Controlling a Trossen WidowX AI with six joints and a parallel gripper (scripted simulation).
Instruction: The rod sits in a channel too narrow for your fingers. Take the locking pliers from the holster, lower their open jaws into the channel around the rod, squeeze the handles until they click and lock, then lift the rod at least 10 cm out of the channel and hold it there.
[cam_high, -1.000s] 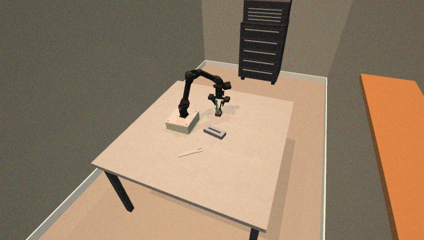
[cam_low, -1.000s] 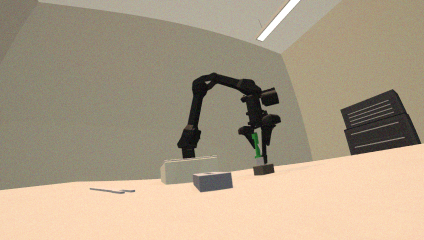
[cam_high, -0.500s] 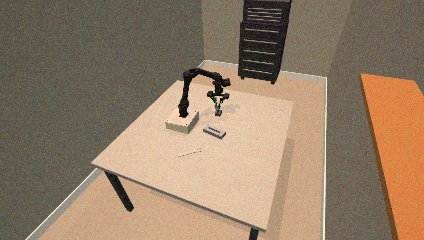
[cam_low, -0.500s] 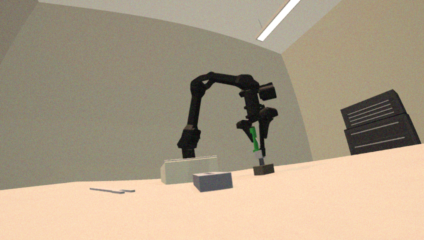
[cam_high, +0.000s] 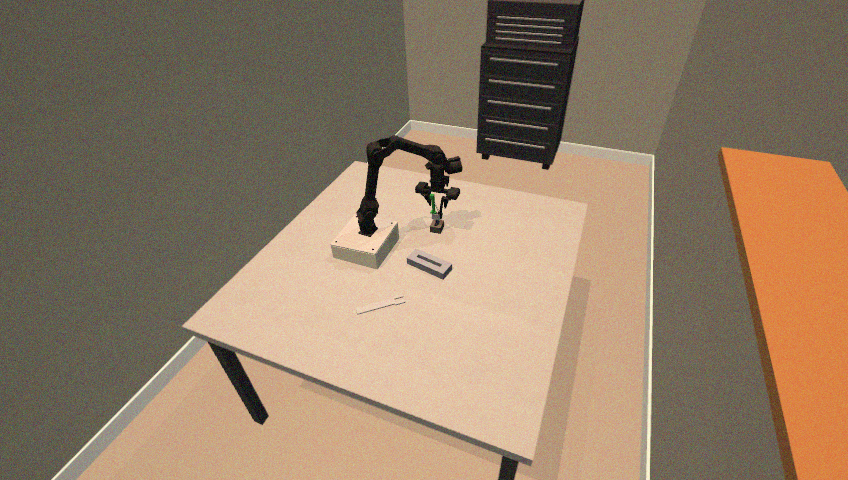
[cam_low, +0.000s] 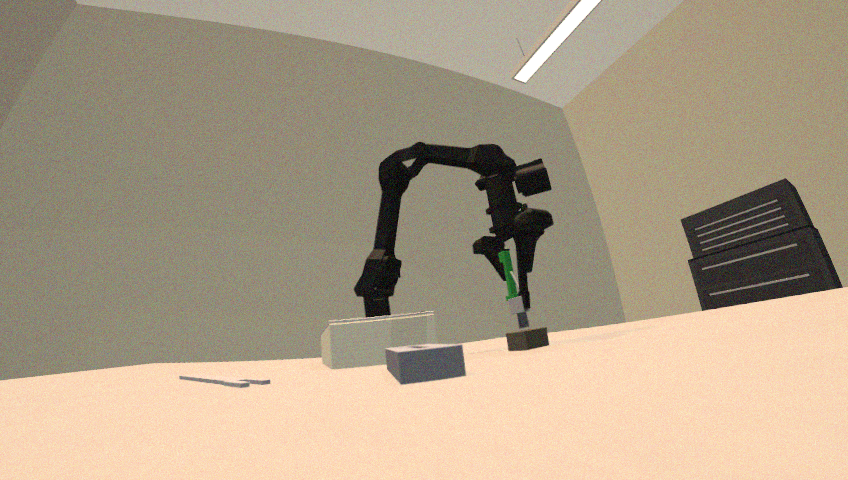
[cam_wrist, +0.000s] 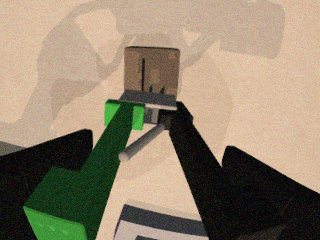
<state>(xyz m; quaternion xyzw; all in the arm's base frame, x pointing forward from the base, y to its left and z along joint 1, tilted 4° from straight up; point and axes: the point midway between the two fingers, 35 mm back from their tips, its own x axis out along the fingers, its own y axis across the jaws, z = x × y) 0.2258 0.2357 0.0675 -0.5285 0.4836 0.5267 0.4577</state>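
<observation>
On the worktop (cam_high: 476, 333) (cam_low: 535, 416) (cam_wrist: 280, 110), your channel block (cam_high: 429, 269) (cam_low: 431, 364) (cam_wrist: 160, 220) lies off toward the top camera from the tool (cam_high: 437, 211) (cam_low: 516, 297) (cam_wrist: 159, 147); its slot runs lengthwise. You can't make out the rod inside. Your tool grips the pliers (cam_high: 433, 205) (cam_low: 508, 276) (cam_wrist: 105, 150), roughly upright, jaws down over the holster (cam_high: 437, 227) (cam_low: 527, 339) (cam_wrist: 162, 72); you'll likely need to carry them sideways.

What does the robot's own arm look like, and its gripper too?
The arm is matte black all over, with slim links between bulkier rounded joints. The gripper is black as well, with two chunky carriers and long, tapering fingers. I can't make out any cables or markings on either.
</observation>
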